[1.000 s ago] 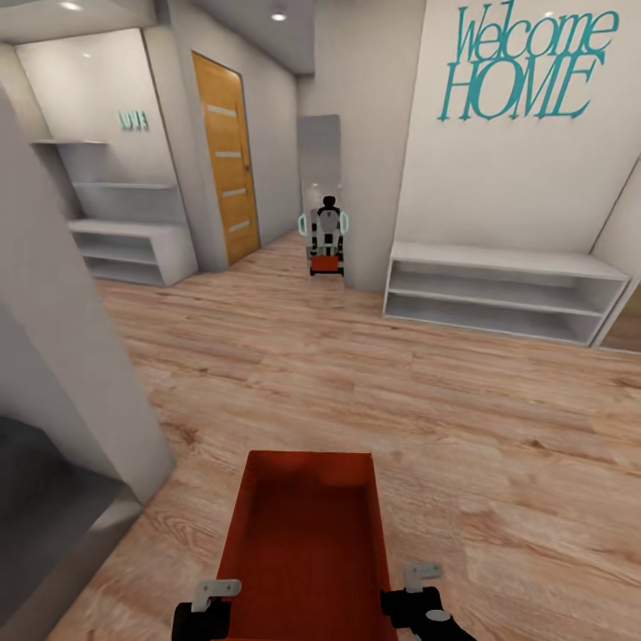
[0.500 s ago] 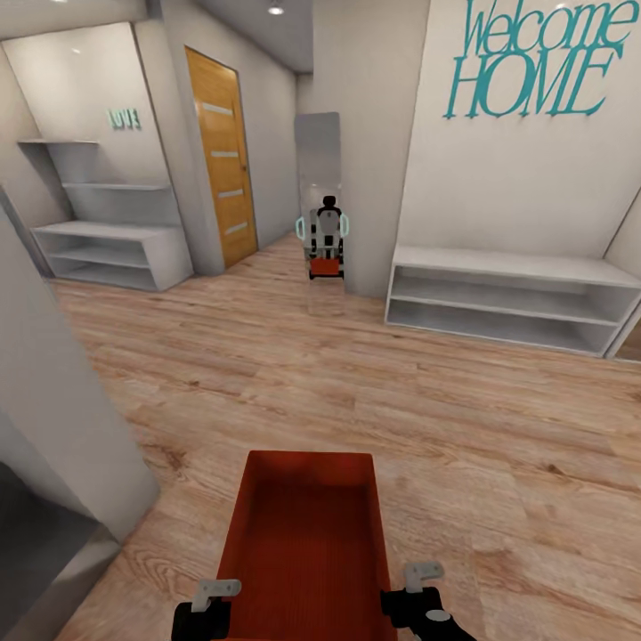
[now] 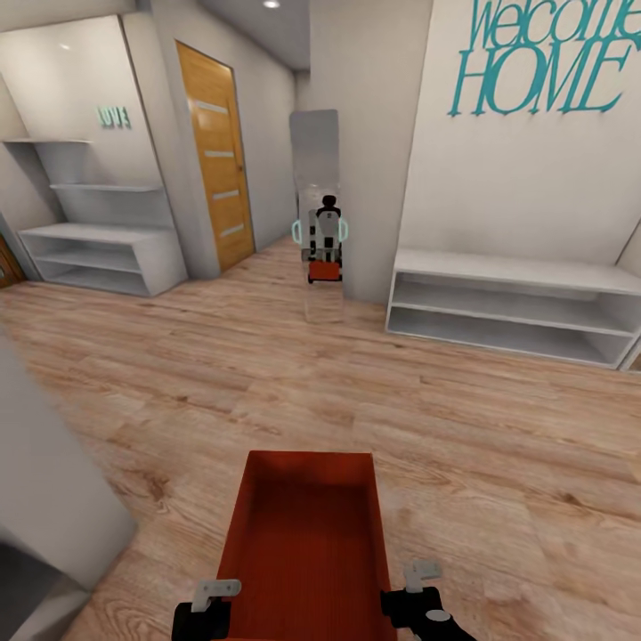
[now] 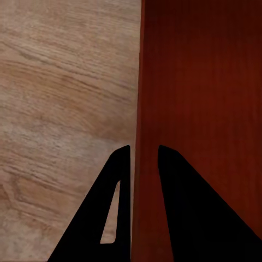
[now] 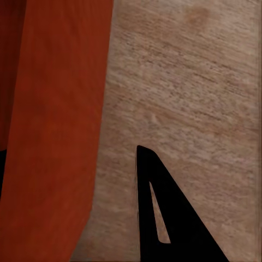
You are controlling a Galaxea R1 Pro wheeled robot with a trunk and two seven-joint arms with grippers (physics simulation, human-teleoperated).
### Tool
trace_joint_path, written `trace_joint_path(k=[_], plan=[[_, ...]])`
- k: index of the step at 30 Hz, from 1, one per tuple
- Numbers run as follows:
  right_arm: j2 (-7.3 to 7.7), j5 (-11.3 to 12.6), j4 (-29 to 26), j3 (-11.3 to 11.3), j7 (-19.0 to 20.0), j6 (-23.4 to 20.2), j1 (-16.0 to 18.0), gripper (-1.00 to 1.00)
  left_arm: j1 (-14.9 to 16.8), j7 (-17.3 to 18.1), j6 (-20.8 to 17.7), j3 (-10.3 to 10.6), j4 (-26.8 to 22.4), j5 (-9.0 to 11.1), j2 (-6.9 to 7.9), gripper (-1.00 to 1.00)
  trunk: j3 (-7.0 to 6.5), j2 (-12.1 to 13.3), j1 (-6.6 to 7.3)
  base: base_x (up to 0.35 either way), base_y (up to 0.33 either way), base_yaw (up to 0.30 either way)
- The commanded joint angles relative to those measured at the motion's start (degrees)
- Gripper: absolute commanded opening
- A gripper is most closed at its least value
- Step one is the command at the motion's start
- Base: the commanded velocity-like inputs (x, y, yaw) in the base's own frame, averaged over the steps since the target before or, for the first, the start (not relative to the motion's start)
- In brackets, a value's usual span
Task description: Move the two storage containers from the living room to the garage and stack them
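An orange-red storage container [image 3: 307,543], shallow and topless, sits at the bottom centre of the head view, carried out in front of the robot above the light wood-plank floor [image 3: 499,427]. The left gripper [image 3: 209,605] is at the container's near left corner, at the lower left of the frame; in the left wrist view its two dark fingers [image 4: 123,207] straddle the container's long wall with the rim between them, so the jaws look clenched on the container. The right gripper [image 3: 418,595] is at the near right corner. In the right wrist view one dark finger [image 5: 164,213] shows on the floor side of the wall and a dark sliver sits at the far edge beyond it, so this one also appears to be gripping the wall, though less plainly. Further out, at the frame's centre, a tall mirror [image 3: 317,214] reflects the robot holding the container. A white low shelf [image 3: 516,307] lies at the right under teal "Welcome HOME" lettering [image 3: 543,53], a wooden door [image 3: 214,156] and white stepped shelving [image 3: 98,223] lie at the upper left, and a pale wall corner [image 3: 44,499] fills the lower left. Compared with a second ago, that wall corner has slid down and left and the shelving has opened up, while the container keeps its place between the grippers: the robot is driving, so the carry is under way, with the garage not yet in sight
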State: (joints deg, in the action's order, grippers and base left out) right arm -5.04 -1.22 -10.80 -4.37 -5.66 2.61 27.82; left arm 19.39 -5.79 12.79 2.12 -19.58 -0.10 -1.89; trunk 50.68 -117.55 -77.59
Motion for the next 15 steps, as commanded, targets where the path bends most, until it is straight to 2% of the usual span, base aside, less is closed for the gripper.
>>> trace_joint_path(k=[1,10,15], plan=[[0.03,-0.21,0.08,-0.26,-0.58,0.12,0.04,-1.00,0.04,-0.89,0.21,-0.45,-0.01,0.01,0.04,-1.00,0.05,-0.02,-0.03,0.344,-0.071,0.000],[0.03,-0.22,0.08,-0.28,-0.58,0.12,0.04,-1.00,0.05,-0.89,0.21,-0.45,-0.01,0.01,0.05,-1.00,0.05,-0.02,-0.03,0.344,-0.072,0.012],[0.03,-0.22,0.08,-0.26,-0.58,0.12,0.04,-1.00,0.03,-0.89,0.21,-0.45,-0.01,0.01,0.04,-1.00,0.24,-0.02,-0.03,0.344,-0.073,0.193]])
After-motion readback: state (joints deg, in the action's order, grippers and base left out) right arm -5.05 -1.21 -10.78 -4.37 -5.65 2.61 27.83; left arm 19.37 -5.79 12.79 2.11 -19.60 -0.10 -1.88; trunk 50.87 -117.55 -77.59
